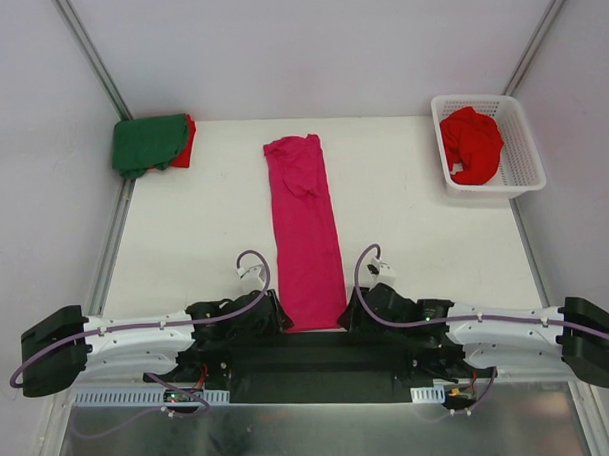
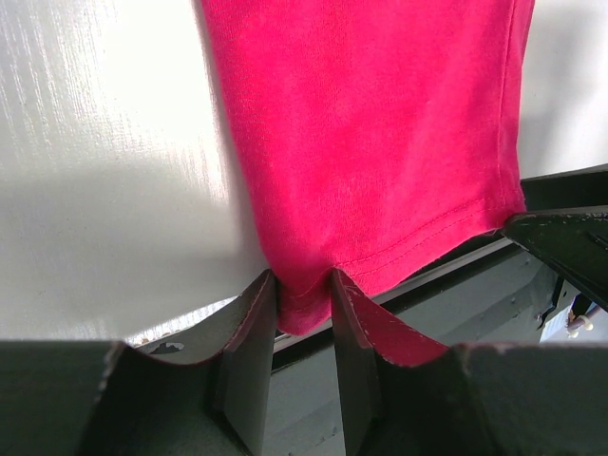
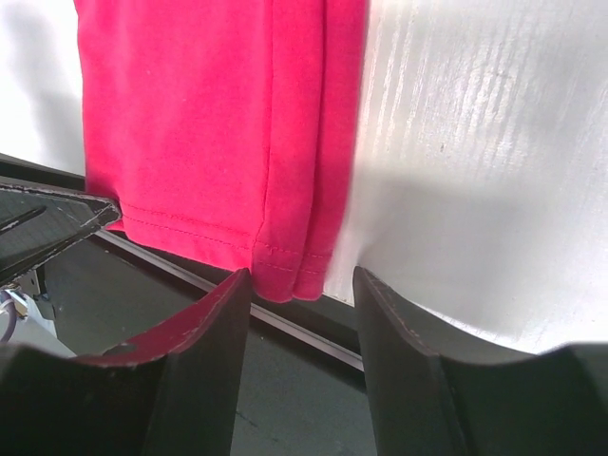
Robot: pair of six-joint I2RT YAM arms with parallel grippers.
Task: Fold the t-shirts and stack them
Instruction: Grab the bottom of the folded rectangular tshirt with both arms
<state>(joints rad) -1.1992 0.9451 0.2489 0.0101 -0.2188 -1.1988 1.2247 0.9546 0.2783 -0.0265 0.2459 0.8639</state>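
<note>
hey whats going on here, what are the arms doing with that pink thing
Two robot arms are folding t-shirts. The magenta t-shirt lies on the table as a long strip, already folded lengthwise. The left gripper has its jaws closing on one near hem corner; the right gripper has its jaws open around the other, not yet closed. A green t-shirt sits folded on a folded red t-shirt at the far left corner, and a crumpled red t-shirt waits in the white basket.

No legible text, label, brand or number anywhere
</note>
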